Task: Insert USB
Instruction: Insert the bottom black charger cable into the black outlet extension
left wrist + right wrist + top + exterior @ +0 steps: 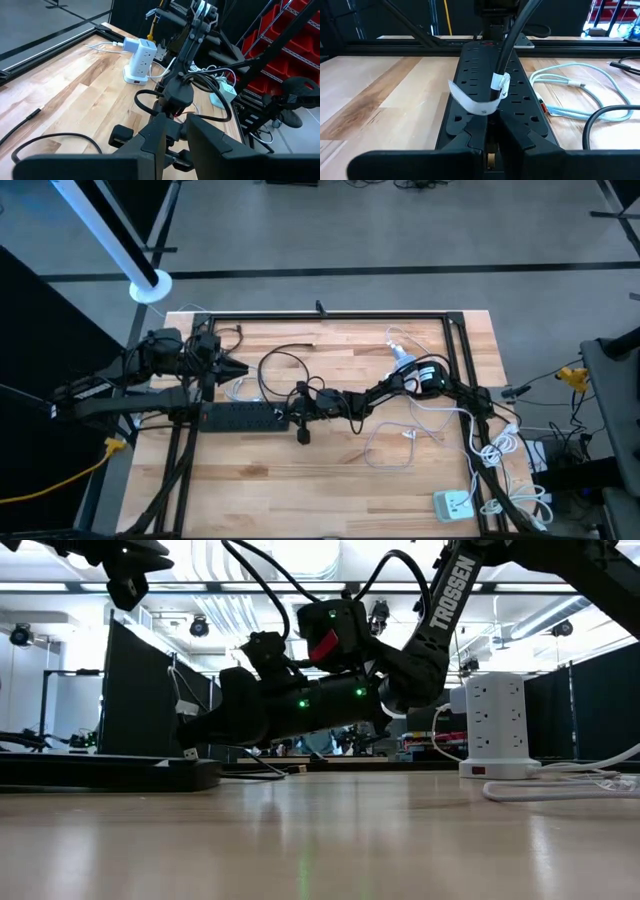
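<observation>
A black power strip lies flat on the wooden table at centre left; the right wrist view shows it stretching ahead. My right gripper reaches in from the table's right, low over the strip's right end. It is shut on a black USB cable that carries a white tag. The cable's plug is hidden between the fingers. My left gripper hovers just beyond the strip's far side, slightly open and holding nothing, its fingers pointing toward the right arm. My right gripper pinches the black cable just below its white tag between its two fingers. The fingers come in low from the table's right, along the strip. The cable rises out of the fingertips over the strip; the fingers hide the end they hold.
A white tower of sockets stands at the far right, also in the low view. White cables lie loose at centre right, and a white adapter sits near the front right corner. Black cable loops lie behind the strip.
</observation>
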Available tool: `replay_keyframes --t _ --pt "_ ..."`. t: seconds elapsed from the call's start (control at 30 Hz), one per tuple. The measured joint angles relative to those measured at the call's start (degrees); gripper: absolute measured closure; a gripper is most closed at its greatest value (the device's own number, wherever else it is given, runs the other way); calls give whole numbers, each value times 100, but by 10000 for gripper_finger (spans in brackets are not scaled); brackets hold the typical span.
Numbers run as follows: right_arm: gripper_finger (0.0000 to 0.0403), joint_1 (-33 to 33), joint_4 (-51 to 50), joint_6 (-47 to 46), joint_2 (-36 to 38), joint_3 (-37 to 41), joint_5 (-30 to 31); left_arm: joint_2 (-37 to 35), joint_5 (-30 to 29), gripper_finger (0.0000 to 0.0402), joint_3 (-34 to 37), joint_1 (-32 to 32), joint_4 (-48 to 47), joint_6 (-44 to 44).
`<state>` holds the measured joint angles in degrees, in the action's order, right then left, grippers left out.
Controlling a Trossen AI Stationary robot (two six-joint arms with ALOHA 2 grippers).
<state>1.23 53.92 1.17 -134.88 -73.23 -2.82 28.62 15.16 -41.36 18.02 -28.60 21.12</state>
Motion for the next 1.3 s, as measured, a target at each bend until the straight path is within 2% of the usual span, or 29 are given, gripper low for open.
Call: replay_keyframes --t 0.67,1.0,1.3 --pt "385 63 -235 -166 38 237 -32 -94 2 338 72 0 -99 -109" --pt "385 61 -806 -168 113 267 -125 -142 2 338 72 0 -209 -103" --pt "385 61 -1727 -69 442 274 -218 -140 2 338 72 2 -284 -131"
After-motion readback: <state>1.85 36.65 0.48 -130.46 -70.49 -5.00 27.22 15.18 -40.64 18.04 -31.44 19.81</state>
